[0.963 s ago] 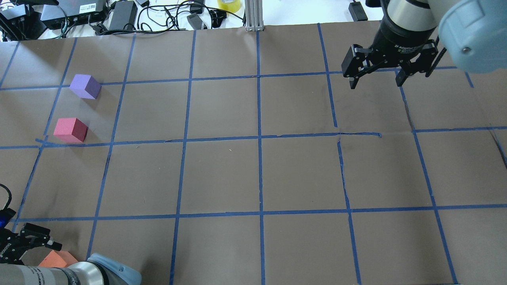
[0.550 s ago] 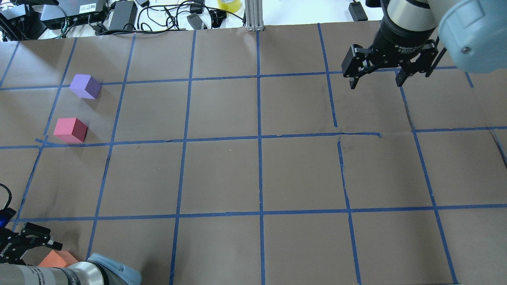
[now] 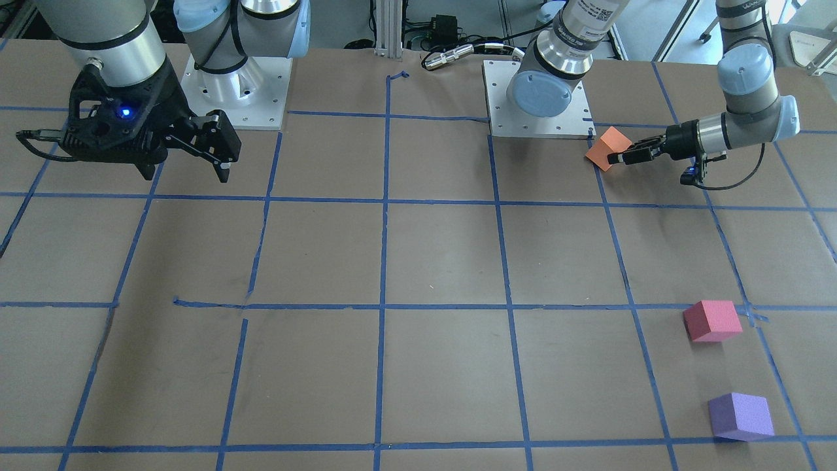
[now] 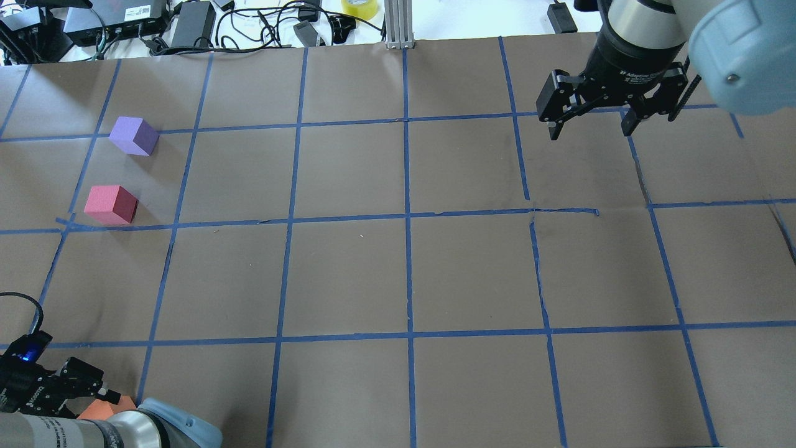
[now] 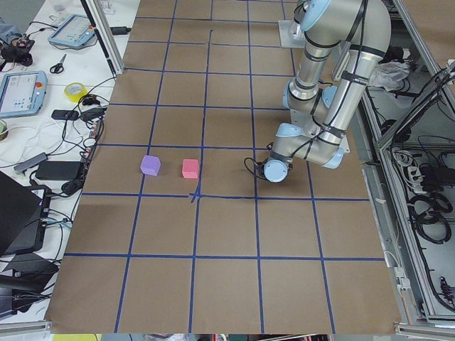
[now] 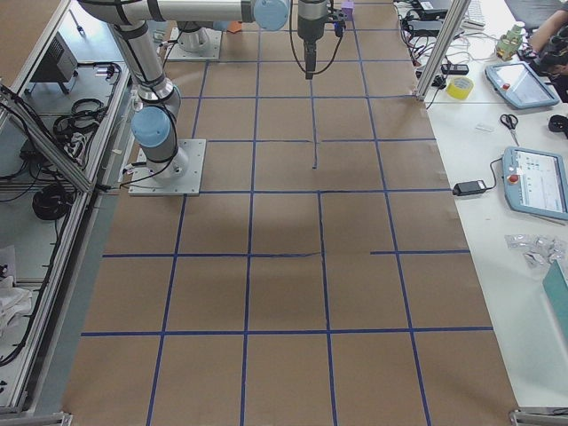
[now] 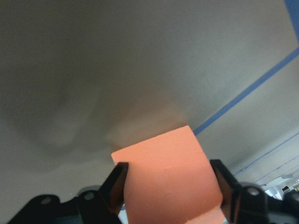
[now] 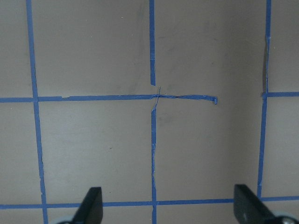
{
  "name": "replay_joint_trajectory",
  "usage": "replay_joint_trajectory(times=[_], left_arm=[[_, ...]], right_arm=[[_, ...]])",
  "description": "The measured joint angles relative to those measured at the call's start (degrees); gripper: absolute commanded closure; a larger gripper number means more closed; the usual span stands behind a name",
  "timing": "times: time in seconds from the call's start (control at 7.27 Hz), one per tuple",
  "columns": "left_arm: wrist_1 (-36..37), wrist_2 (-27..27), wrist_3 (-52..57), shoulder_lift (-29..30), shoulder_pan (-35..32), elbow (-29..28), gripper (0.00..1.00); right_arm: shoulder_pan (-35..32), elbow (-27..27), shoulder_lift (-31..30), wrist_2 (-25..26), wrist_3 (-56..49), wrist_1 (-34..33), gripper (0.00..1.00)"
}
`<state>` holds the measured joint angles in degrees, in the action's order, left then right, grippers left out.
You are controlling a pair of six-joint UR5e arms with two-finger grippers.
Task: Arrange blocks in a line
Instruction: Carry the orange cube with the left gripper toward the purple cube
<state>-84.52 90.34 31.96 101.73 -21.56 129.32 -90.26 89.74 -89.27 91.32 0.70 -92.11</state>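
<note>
The orange block (image 3: 605, 147) lies near the left arm's base, at the near left table corner in the overhead view (image 4: 102, 409). My left gripper (image 3: 618, 158) lies low and level, closing on it. The left wrist view shows both fingers at the sides of the orange block (image 7: 168, 177). The pinkish-red block (image 4: 111, 204) and the purple block (image 4: 133, 135) sit apart on the left side of the table, the purple one farther out. My right gripper (image 4: 589, 132) hangs open and empty above the far right of the table.
The table is brown paper with a blue tape grid (image 4: 407, 214). Cables, power bricks and a yellow tape roll (image 4: 359, 7) lie beyond the far edge. A metal post (image 4: 398, 25) stands at the far middle.
My left gripper has slid forward onto the orange block, which now sits between its fingers. The right arm and the other two blocks have not moved.
</note>
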Motion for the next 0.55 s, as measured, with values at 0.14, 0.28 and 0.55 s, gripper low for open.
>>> replay_joint_trajectory(times=[0.14, 0.28, 0.55], left_arm=[[0.0, 0.3, 0.2, -0.2, -0.1, -0.4, 1.0], [-0.2, 0.5, 0.3, -0.9, -0.3, -1.5, 1.0], [-7.1, 2.9, 0.7, -1.8, -1.1, -10.7, 1.0]], right_arm=[[0.0, 0.0, 0.0, 0.0, 0.0, 0.0, 0.0], [0.0, 0.0, 0.0, 0.0, 0.0, 0.1, 0.0], [0.0, 0.0, 0.0, 0.0, 0.0, 0.2, 0.0]])
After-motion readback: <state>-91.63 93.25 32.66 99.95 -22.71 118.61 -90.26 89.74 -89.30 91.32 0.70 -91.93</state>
